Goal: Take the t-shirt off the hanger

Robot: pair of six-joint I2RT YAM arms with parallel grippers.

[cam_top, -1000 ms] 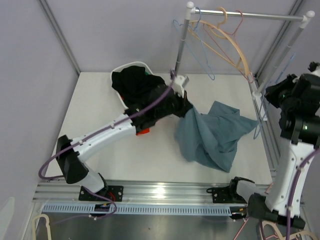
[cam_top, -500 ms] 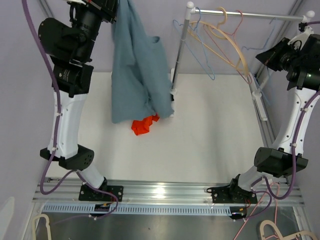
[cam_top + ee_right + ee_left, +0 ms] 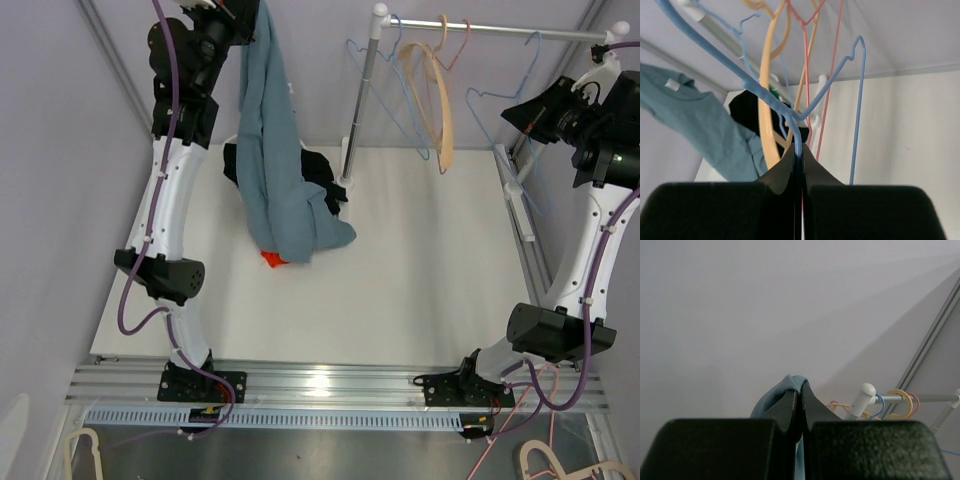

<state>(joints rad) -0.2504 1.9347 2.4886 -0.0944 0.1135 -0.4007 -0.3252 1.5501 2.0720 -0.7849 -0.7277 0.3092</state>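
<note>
Left fingers (image 3: 789, 407) pressed together, pinching a fold of the teal t-shirt (image 3: 285, 170). It hangs from the upper left of frame, lower end bunched down at the desk (image 3: 420, 280). Right fingers (image 3: 785, 167) clamped on the bare blue hanger (image 3: 771, 100), upper right. Shirt looks light, limp and stretchy, so grip doubled fabric at the collar or shoulder.

A flat white tabletop (image 3: 430, 290) is boxed in by plain, evenly lit lilac-grey walls (image 3: 50, 200) on the left, far and right sides. A slanted silver corner strut (image 3: 120, 75) stands far left. A ribbed aluminium rail (image 3: 330, 381) lines the near edge, catching glare.
</note>
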